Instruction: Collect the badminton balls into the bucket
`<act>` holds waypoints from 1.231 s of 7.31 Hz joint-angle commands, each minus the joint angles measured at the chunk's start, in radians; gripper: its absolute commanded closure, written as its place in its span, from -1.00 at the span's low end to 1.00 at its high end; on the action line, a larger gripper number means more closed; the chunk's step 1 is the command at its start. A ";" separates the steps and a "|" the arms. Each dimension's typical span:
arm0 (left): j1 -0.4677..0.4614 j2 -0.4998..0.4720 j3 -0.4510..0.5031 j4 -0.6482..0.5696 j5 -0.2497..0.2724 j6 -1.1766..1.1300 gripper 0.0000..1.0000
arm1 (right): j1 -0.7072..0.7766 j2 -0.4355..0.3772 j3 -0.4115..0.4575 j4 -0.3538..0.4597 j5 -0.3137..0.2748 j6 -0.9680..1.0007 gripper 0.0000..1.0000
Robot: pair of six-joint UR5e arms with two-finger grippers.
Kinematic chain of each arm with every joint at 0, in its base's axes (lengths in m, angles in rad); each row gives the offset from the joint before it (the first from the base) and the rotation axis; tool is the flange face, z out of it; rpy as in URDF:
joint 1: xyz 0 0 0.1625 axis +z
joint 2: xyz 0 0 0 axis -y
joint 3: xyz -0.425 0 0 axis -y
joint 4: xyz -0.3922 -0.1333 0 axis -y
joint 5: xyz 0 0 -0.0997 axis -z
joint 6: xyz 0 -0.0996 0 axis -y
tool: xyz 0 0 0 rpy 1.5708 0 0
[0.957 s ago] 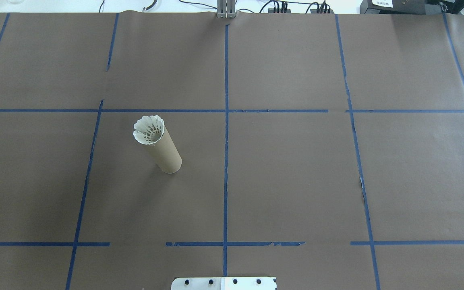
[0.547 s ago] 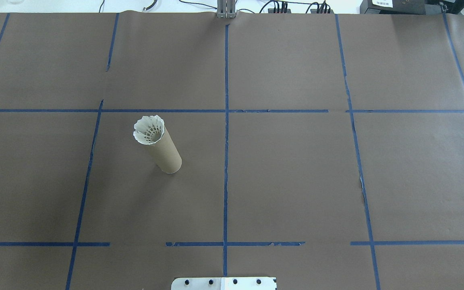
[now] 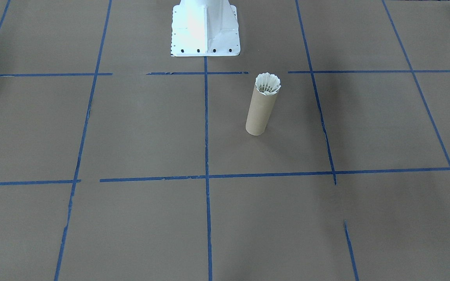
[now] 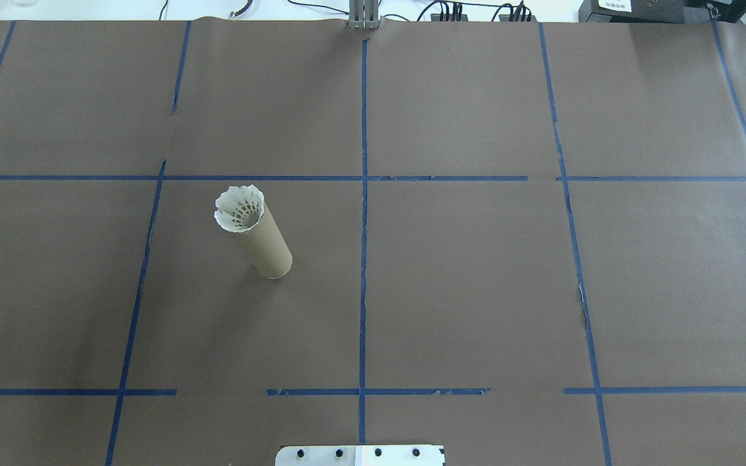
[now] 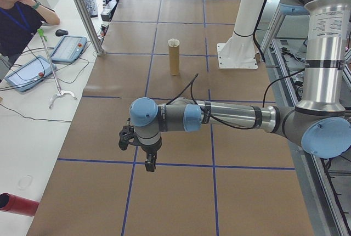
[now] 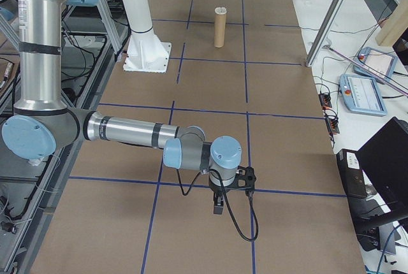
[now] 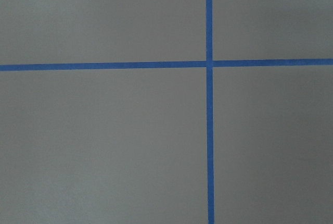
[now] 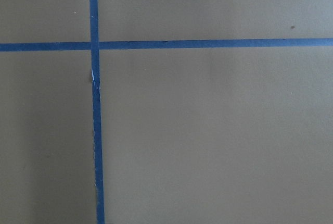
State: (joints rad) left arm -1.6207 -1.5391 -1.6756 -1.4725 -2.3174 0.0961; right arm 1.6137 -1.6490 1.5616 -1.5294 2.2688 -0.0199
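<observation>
One shuttlecock [image 4: 238, 208] atop upright bucket [image 4: 263, 244], white base [image 3: 204, 27] near

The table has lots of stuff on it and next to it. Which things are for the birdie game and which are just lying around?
For the job:
- bucket, the brown tube standing upright
- shuttlecock, feathers poking out of its top

Just lying about:
- blue tape lines
- white robot base
- tablets on the side desk
- red tube

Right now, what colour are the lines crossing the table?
Blue: the tape lines form a grid on the brown table cover, clearest in the overhead view.
</observation>
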 commanded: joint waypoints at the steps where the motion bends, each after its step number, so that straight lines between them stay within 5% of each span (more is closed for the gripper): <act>1: 0.002 0.019 0.002 -0.043 0.000 -0.009 -1.00 | 0.000 0.000 0.000 0.000 0.000 0.000 -1.00; 4: 0.002 0.007 -0.002 -0.048 -0.046 -0.009 -1.00 | 0.000 0.000 0.000 0.000 0.000 0.000 -1.00; 9: 0.002 0.008 -0.010 -0.046 -0.047 -0.003 -1.00 | 0.000 0.000 0.000 0.000 0.000 0.000 -1.00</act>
State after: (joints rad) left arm -1.6184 -1.5305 -1.6866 -1.5185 -2.3648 0.0937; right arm 1.6137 -1.6490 1.5616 -1.5294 2.2689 -0.0200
